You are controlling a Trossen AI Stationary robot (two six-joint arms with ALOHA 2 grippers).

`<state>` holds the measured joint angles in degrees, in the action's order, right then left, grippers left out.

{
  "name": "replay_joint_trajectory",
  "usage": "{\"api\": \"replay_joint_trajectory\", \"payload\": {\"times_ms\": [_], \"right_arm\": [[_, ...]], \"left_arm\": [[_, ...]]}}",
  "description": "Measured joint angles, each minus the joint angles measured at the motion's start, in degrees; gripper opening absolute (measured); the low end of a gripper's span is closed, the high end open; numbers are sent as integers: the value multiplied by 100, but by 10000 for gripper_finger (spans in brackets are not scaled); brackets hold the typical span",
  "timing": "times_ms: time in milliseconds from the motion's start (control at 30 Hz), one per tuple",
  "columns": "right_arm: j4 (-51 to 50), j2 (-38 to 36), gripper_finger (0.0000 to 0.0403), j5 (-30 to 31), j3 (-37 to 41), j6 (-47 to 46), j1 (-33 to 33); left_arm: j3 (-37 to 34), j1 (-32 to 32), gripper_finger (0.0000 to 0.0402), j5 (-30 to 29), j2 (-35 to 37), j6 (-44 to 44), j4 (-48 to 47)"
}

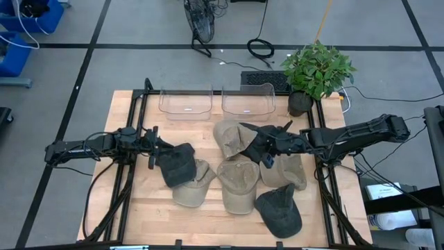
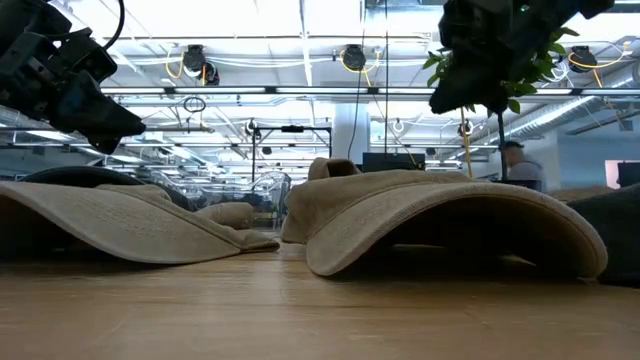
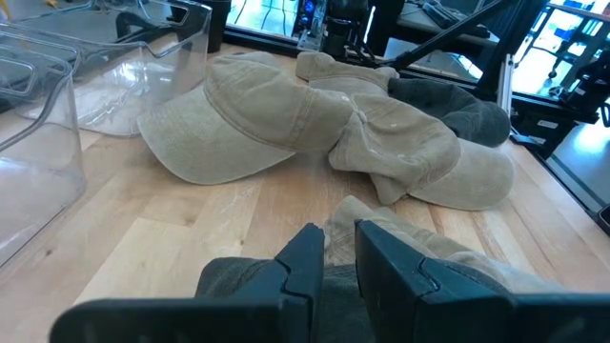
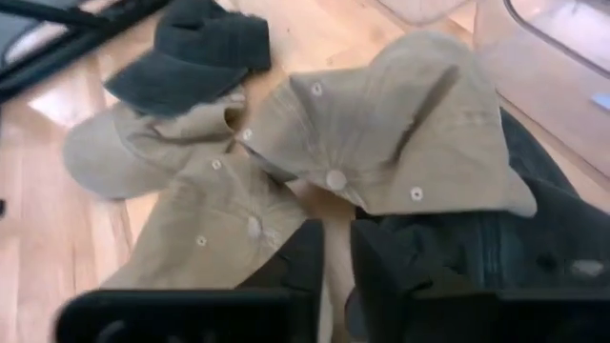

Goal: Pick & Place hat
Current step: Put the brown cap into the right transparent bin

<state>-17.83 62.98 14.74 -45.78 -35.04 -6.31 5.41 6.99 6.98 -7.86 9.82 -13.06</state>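
Several caps lie mid-table: tan ones [image 1: 239, 182] and a dark one [image 1: 281, 210] near the front edge. My left gripper [image 1: 159, 154] [image 3: 335, 257] reaches in from the table's left and is slightly open and empty above a dark cap [image 1: 179, 167]. My right gripper [image 1: 269, 147] [image 4: 335, 257] reaches in from the right and is slightly open and empty above another dark cap [image 1: 255, 139] [image 4: 534, 238] and a tan cap [image 4: 400, 133]. In the low view both grippers, left [image 2: 70, 85] and right [image 2: 490, 45], sit high above the tan caps [image 2: 440, 215]. My left gripper holds nothing between its two fingers, coming roughly level from the table's left. The fingers hide part of the dark cap. The cap's near side overlaps a tan cap [image 1: 193, 186]. My right gripper holds nothing between the two fingers, coming from the table's right and slanting down. The dark cap lies below the fingers [image 2: 465, 85], partly under a tan cap.
Two clear plastic bins [image 1: 186, 103] [image 1: 248, 101] stand at the table's far side, and one shows close by in the left wrist view [image 3: 57, 105]. A potted plant [image 1: 316, 69] sits at the far right corner. Bare wood [image 1: 139, 208] lies near the front left.
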Motion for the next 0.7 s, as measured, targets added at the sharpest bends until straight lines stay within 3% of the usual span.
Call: {"api": "replay_joint_trajectory", "payload": {"times_ms": [267,433,700], "right_arm": [[846,7,182,-472,51,-253,-17],[1907,111,231,-559,502,-710,-60],[2373,653,230,986,481,-1144,-533]], "left_arm": [[2,1,70,0,0,2,-2],[1,1,70,0,-1,1,-1],[2,0,70,-1,-2,0,-7]]}}
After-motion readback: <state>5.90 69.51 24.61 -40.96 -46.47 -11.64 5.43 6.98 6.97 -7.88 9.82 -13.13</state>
